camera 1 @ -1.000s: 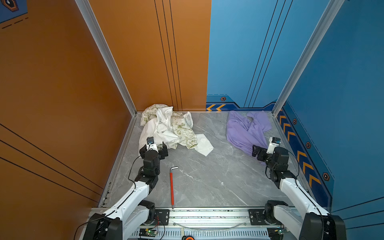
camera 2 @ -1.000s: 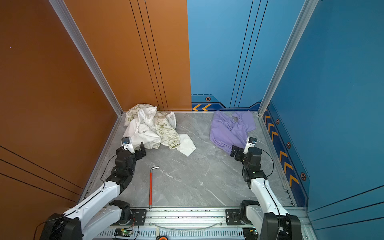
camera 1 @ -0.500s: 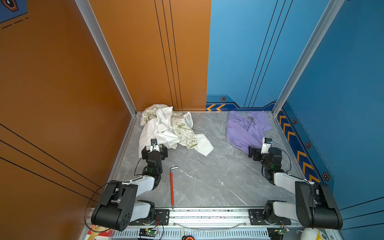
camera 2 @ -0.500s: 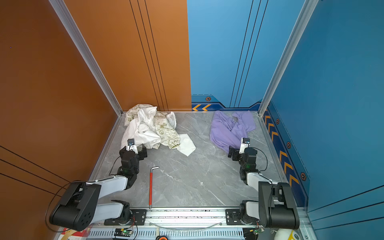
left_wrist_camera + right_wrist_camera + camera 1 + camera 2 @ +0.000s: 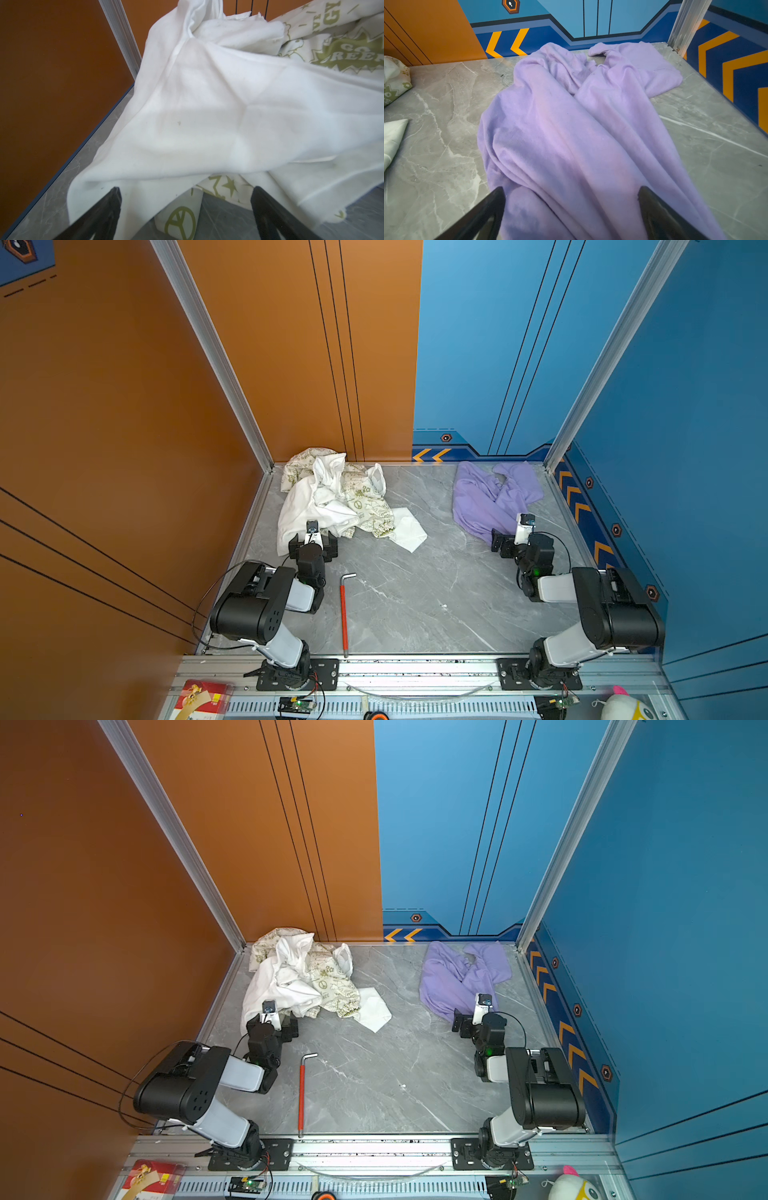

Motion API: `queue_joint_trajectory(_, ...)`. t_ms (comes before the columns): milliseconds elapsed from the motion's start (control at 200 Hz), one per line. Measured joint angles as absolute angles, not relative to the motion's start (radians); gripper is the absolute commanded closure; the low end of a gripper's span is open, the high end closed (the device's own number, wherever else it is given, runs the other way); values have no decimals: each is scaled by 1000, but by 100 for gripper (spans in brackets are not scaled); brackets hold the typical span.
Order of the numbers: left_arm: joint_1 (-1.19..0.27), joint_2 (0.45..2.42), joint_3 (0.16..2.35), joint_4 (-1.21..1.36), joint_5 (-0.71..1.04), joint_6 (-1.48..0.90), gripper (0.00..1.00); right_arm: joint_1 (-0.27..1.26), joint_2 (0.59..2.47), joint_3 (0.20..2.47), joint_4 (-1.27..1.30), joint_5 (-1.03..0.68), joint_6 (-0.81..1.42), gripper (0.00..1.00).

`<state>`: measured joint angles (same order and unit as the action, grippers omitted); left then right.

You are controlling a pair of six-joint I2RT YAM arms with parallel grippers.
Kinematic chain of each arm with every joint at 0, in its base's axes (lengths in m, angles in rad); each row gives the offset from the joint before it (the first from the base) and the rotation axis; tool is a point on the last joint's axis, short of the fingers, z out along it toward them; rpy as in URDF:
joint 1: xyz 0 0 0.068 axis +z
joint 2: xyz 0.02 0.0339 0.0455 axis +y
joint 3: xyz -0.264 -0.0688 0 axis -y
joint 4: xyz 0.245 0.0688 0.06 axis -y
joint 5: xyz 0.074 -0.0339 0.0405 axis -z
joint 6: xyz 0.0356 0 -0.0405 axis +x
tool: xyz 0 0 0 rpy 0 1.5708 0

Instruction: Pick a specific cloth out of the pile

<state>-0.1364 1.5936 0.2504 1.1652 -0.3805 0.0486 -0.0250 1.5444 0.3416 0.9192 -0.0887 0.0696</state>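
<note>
1. Since the lavender cloth (image 5: 571, 135) lies on the right side of the desk (image 5: 415, 605), up against the far blue wall and well apart from the pile (image 5: 332, 497), I judge it already separated from the heap (no white lettering shows on it from here).
2. My right jaws are spread wide and pinch nothing. In the right wrist view the cloth's near end runs in between the two tips; whether they touch the fabric I cannot tell.
3. Its long axis runs straight away from my right jaws toward the far wall, with a flap spreading toward the far right corner. Any grab would meet it end-on at the near hem.
4. My left jaws are spread too and empty, at the near edge of the pile over plain white fabric (image 5: 207, 104). They sit well apart from the lavender cloth, so my right arm is much the nearer.
5. Count: one lavender cloth. The pile holds at least one plain white garment and at least one cream piece with green print (image 5: 342, 47) (the folds hide the true number). One red-handled hex key (image 5: 343, 614) lies on the desk between my arms.
</note>
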Motion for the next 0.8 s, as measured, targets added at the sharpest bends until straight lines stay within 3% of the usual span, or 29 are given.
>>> queue_joint_trajectory(796, -122, 1593, 323, 1050, -390, 37, 2, -7, 1544, 351, 920, -39, 66, 0)
